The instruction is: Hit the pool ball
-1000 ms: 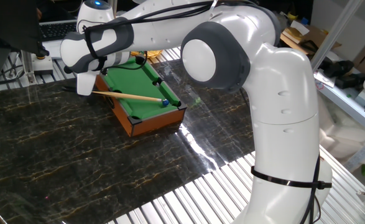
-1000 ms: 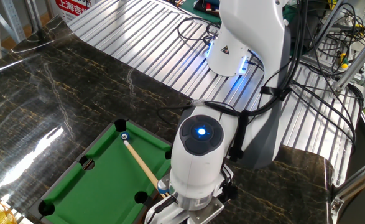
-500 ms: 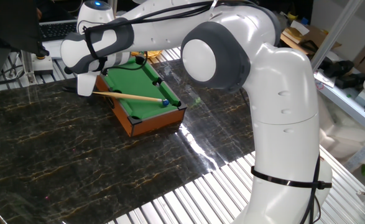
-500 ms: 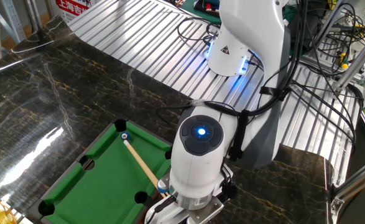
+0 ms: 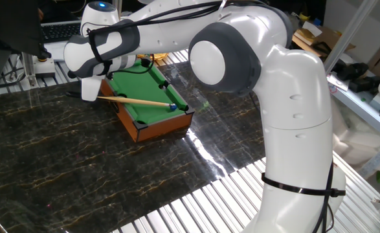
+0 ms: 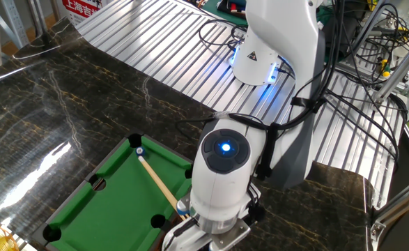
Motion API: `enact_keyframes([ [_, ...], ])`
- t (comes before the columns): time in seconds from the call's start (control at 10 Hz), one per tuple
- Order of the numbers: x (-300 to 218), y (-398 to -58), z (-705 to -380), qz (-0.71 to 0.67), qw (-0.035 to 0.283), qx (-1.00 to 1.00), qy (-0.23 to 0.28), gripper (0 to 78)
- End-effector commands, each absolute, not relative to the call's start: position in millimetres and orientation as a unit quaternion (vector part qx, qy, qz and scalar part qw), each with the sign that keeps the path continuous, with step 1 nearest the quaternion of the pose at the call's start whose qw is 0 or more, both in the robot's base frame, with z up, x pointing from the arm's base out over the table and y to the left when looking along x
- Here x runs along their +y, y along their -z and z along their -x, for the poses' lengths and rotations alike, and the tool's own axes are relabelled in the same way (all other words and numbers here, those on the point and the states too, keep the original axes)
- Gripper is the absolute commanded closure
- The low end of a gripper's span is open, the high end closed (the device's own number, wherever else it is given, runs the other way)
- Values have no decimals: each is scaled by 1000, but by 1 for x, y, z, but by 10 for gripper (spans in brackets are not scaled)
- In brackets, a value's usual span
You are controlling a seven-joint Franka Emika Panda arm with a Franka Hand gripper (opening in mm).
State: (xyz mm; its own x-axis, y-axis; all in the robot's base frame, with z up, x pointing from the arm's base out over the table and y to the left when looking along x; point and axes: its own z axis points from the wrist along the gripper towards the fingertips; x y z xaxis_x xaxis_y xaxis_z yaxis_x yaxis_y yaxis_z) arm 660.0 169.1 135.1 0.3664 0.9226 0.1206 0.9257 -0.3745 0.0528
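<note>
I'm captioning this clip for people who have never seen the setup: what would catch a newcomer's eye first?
The big white robot arm fills the frame and bends over a miniature green-felt pool table on the dark marble tabletop. Its end effector holds a thin wooden cue stick whose tip sits at a tiny blue pool ball by a corner pocket. A blue light glows on the arm in the other fixed view.

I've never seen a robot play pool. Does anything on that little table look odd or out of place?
Nothing looks spilled or broken. The cue stick lies across the pool table, its tip by the blue pool ball near a corner pocket. No other balls show.
</note>
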Motion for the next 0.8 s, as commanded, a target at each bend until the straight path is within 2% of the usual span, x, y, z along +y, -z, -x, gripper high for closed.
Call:
enact_keyframes([
  [0.1,93,-156,-643,821,-7,-566,74,764],
  [0.3,94,-156,-643,817,-4,-571,77,764],
  [0.8,143,-163,-653,804,-4,-590,68,764],
])
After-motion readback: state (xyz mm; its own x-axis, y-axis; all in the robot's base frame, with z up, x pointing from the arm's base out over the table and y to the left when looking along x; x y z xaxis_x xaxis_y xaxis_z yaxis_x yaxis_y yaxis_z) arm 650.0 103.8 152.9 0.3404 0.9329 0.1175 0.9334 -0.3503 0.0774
